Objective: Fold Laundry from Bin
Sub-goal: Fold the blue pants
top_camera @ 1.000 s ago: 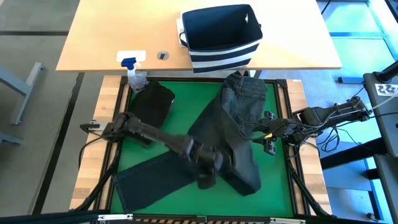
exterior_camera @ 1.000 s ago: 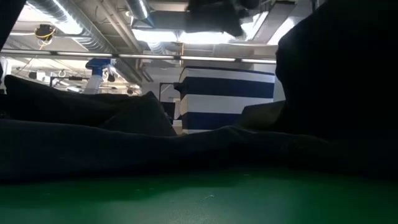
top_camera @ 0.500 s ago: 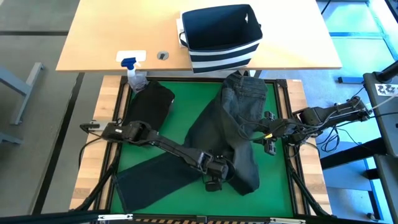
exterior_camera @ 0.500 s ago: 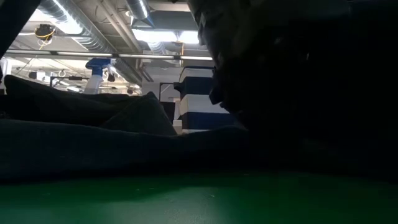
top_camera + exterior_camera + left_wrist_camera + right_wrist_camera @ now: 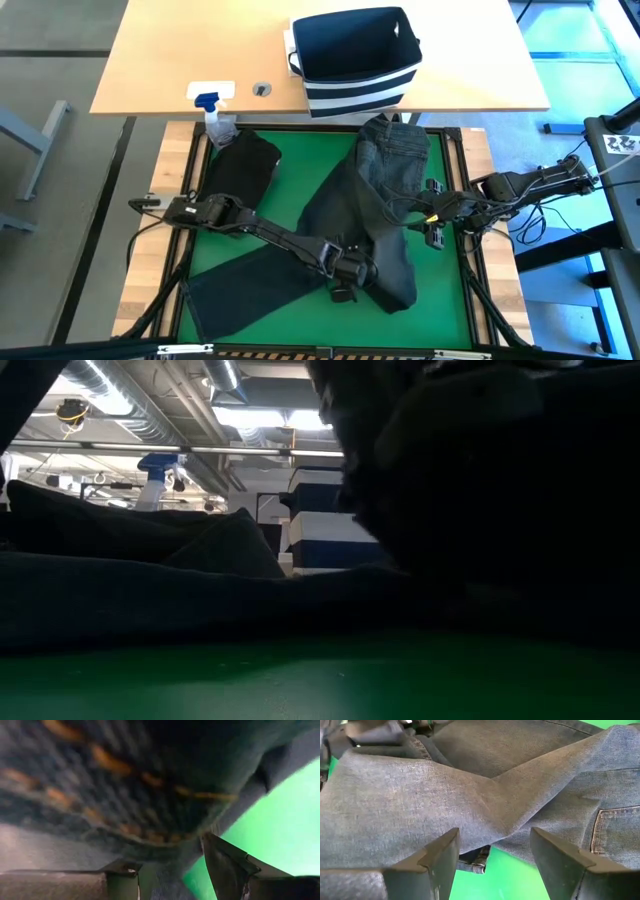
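Denim jeans sprawl across the green mat, a black garment beside them, the striped bin on the wooden table beyond. From above, the left gripper sits at the jeans' folded edge; its wrist view shows cloth between parted fingers, though whether it is gripped cannot be told. The right gripper hovers at the jeans' side, jaws wide and empty in its wrist view. The low view catches dark cloth, the mat, the bin and the ceiling.
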Robot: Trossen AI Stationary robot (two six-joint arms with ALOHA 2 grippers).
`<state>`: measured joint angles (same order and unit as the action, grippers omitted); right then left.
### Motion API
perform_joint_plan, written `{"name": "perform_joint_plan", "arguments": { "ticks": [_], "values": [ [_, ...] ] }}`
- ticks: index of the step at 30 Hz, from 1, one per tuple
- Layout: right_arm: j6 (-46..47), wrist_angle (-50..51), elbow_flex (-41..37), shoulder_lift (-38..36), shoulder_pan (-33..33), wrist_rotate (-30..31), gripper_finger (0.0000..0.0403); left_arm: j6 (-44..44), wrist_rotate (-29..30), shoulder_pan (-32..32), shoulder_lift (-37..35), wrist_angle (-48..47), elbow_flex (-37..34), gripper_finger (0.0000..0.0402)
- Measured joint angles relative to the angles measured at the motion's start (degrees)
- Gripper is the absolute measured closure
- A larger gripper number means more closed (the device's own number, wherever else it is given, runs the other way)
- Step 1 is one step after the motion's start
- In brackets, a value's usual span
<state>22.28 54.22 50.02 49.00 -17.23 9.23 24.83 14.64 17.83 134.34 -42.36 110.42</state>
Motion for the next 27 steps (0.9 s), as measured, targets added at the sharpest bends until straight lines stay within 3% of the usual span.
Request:
{"name": "perform_joint_plan", "arguments": {
  "ticks": [5, 8, 11, 16, 21, 27],
  "values": [
    [-0.02, 0.06, 0.0, 0.01, 0.0, 0.05, 0.0162, -0.38, -7.42, -0.61, 1.02, 3.42, -2.91, 0.025],
    [-0.04, 0.39, 0.0, 0.02, 0.0, 0.11, 0.0162, -0.14, -8.91, -0.8, 1.25, 3.62, -3.02, 0.0259],
    [-0.05, 0.41, 0.0, -0.01, 0.0, 0.2, 0.0162, -0.16, -10.45, -0.95, 1.28, 3.59, -2.62, 0.0294],
    [-0.58, 0.42, 0.0, -0.01, 0.0, 1.04, 0.0162, -1.08, -16.78, -1.06, 0.83, 2.73, -1.83, 0.0386],
    [-1.73, 0.42, 0.0, 0.01, 0.0, 3.79, 0.0162, -0.59, -23.49, -1.21, -3.02, 0.07, -0.31, 0.0389],
    [-3.3, -0.9, -0.96, -0.01, 0.0, 6.88, 0.0162, 7.62, -37.7, -2.2, -10.0, -2.31, -0.01, 0.0398]
  ]
}}
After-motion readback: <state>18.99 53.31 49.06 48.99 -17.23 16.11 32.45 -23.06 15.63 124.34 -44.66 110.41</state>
